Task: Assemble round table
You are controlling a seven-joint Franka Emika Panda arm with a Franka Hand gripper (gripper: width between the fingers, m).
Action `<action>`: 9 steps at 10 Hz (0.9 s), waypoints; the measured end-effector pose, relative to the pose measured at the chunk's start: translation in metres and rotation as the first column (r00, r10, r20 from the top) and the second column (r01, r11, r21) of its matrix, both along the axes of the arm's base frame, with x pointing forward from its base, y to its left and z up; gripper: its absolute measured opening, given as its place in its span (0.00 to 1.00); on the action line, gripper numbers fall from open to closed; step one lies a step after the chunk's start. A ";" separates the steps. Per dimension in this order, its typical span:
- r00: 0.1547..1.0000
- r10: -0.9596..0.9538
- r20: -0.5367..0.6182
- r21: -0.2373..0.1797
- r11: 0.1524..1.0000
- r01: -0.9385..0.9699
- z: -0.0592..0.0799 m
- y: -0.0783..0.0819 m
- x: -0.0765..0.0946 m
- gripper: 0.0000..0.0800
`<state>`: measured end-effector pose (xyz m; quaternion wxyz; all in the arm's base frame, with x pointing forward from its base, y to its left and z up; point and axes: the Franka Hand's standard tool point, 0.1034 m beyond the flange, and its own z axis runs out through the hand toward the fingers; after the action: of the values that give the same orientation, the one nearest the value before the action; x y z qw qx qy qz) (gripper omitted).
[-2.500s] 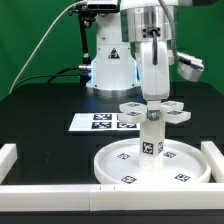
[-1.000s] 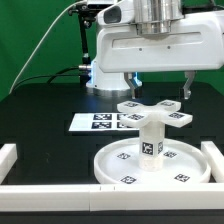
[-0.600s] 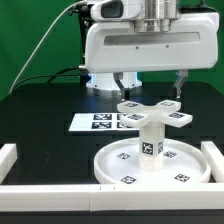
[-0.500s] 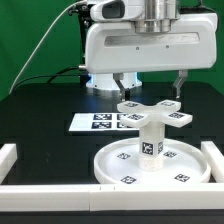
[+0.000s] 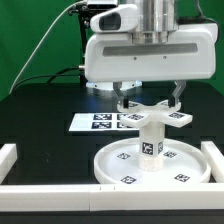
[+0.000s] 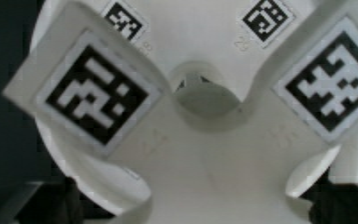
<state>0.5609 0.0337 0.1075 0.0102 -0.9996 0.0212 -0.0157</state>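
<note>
Sitting upright on the leg [image 5: 150, 140] at the round disc [image 5: 125, 166]'s hub: the cross-shaped base [image 5: 152, 111]. Straddling it with spread, empty fingers: the gripper [image 5: 148, 96]. Risking a tilted or jammed joint by closing off-centre. Lying behind the disc: the marker board [image 5: 95, 122]; flanking it, white border rails [image 5: 10, 160].

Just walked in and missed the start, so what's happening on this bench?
A single robot arm is putting together a small white round table, upside down. The round disc lies flat on the black table, the short leg stands upright on its hub, and the cross-shaped base sits on top of the leg. The gripper is directly over the cross, its fingers open on either side of it and not closed on anything. The marker board lies behind.
</note>
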 end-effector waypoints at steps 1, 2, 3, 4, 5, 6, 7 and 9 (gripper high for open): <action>1.000 0.001 -0.002 -0.003 1.000 -0.001 -0.002 0.001 0.000 0.81; 1.000 0.005 -0.003 -0.004 1.000 -0.005 -0.003 0.007 -0.001 0.81; 1.000 0.003 -0.005 -0.004 1.000 -0.003 -0.005 0.010 -0.001 0.81; 1.000 0.001 -0.007 -0.004 1.000 -0.001 -0.006 0.012 -0.002 0.81; 1.000 0.005 -0.011 -0.006 1.000 -0.006 -0.008 0.011 -0.003 0.81; 0.999 0.030 -0.012 -0.013 0.999 -0.030 -0.009 0.008 -0.003 0.81; 1.000 0.027 -0.012 -0.012 1.000 -0.027 -0.009 0.008 -0.003 0.79; 1.000 0.013 -0.012 -0.012 1.000 -0.013 -0.009 0.008 -0.003 0.58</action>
<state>0.5582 0.0413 0.0987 0.0040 -0.9998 0.0147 -0.0100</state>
